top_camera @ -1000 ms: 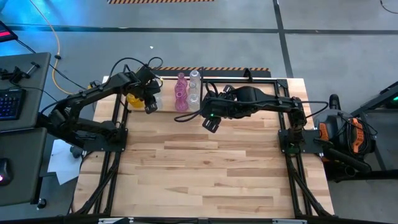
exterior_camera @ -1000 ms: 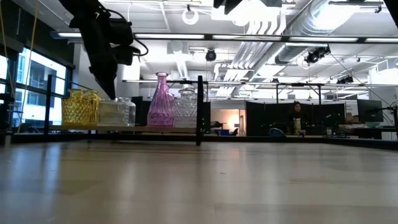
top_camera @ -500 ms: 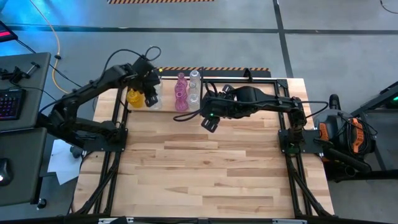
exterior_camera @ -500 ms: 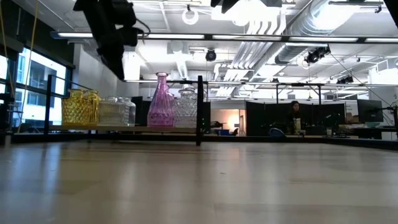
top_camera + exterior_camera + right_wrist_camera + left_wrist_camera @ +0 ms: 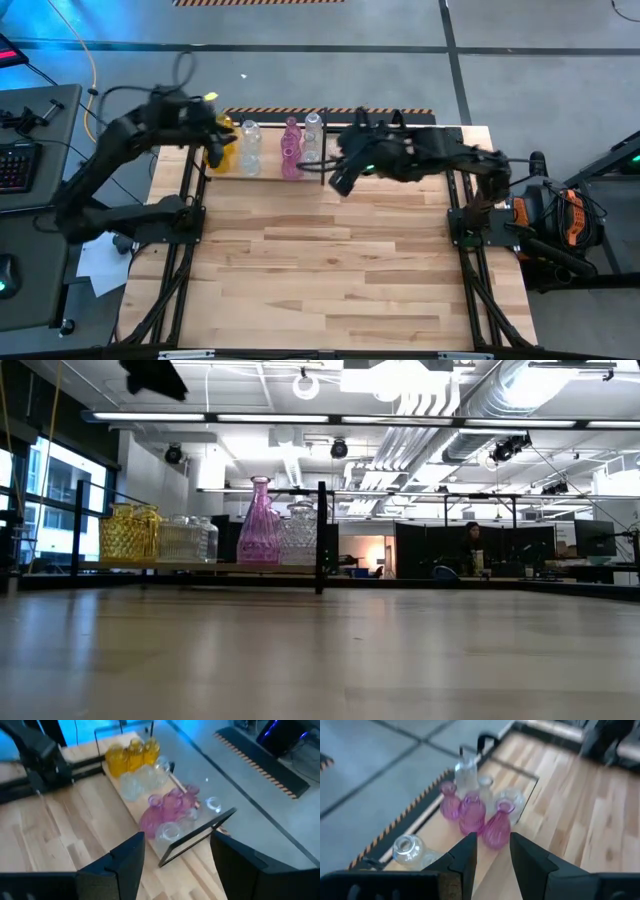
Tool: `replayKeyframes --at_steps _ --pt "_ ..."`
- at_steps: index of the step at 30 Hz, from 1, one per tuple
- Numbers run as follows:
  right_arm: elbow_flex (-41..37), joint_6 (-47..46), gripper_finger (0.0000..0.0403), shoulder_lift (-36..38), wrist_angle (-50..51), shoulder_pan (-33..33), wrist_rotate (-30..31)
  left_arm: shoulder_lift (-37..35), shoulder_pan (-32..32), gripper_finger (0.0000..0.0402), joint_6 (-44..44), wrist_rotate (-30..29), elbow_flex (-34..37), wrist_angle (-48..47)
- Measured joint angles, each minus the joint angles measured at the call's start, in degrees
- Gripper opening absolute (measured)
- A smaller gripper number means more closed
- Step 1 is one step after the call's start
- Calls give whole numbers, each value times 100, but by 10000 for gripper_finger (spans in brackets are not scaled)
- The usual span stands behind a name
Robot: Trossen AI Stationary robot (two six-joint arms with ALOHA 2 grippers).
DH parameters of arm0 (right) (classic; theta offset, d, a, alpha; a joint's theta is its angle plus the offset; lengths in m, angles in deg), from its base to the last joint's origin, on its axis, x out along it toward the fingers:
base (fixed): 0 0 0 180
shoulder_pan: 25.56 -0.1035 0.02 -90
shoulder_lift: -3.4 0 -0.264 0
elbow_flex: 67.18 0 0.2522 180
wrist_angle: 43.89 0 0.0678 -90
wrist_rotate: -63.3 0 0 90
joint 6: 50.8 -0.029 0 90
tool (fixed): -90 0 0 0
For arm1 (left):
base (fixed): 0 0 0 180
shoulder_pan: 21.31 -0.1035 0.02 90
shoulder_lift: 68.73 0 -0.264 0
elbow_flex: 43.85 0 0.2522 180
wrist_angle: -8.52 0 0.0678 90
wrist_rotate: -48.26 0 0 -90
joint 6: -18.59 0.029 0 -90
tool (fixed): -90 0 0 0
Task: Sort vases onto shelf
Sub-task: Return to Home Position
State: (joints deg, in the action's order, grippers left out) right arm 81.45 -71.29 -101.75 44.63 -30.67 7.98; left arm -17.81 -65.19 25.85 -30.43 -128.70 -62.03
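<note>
All the vases (image 5: 259,525) stand on the shelf (image 5: 200,567), which runs along the tabletop's (image 5: 330,270) far edge on the left arm's side. From the outer end inward the groups go yellow vases (image 5: 127,755), clear vases (image 5: 142,777), pink vases (image 5: 167,807), then more clear ones beside the black divider (image 5: 321,540). Within each group the vases stand close and overlap. From table height the front ones hide others behind them, so no exact count can be made.

The left gripper (image 5: 492,840) is raised above the shelf's yellow and clear end. Its fingers (image 5: 467,857) stand apart with nothing between them. From above, the arm covers part of the yellow group and the fingers cannot be made out. From table height only a dark piece of this arm (image 5: 150,375) shows, cut off at the top edge.

The right gripper (image 5: 176,840) hangs over the tabletop just beside the divider end of the shelf, clear of the vases. Its fingers (image 5: 127,862) are spread wide and empty.

Past the tabletop a person (image 5: 470,550) is far off, too small to tell more.
</note>
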Motion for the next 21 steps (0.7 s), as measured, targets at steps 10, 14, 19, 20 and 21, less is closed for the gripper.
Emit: replayKeyframes --at_steps 10,14,19,20,21 --pt "0 -157 208 915 476 196 231 -1441 2 106 -685 -398 2 -419" --pt "2 -308 208 1193 548 169 145 -1928 2 106 -849 -396 2 -780" --pt "0 -375 208 1541 627 225 -17 -2551 2 106 -1120 -312 3 -1166" --pt "0 -449 208 1609 700 278 -87 -2676 2 106 -1165 -299 17 -1246" --pt "0 -558 208 1680 809 326 -140 -2821 2 106 -1206 -297 56 -1309"
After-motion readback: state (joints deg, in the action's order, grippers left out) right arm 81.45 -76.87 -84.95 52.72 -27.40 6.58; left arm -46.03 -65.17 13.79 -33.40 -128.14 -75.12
